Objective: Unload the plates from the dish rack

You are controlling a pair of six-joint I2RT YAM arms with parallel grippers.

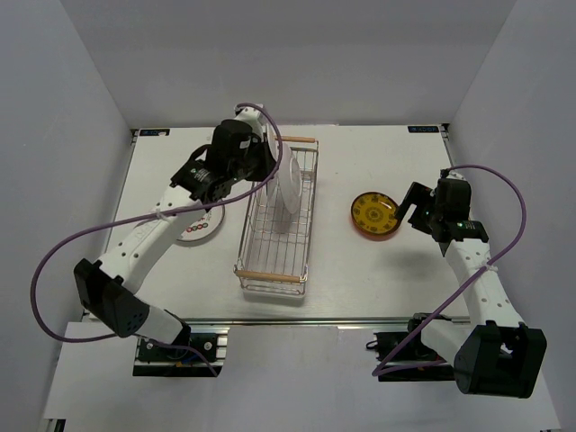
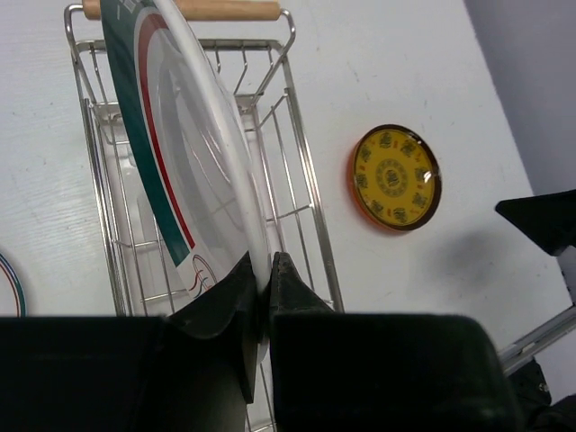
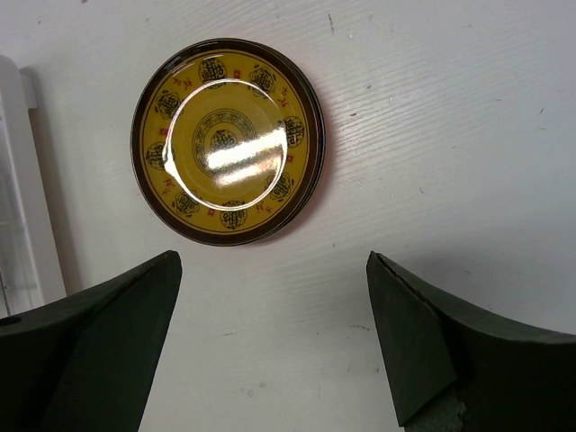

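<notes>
Left jaws clamp green-rimmed plate point(image 2: 202, 153); only left wrist view shows contact.

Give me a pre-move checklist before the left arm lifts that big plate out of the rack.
1. Grip: left gripper shut on white plate rim: ok.
2. Plate's lower edge free of dish rack wires: cannot tell.
3. Other arm: right gripper open, holding nothing: ok.
4. The yellow plate flat on table, apart from rack: ok.
5. Set-down spot left of rack free: not ok, small plate lies there.
</notes>
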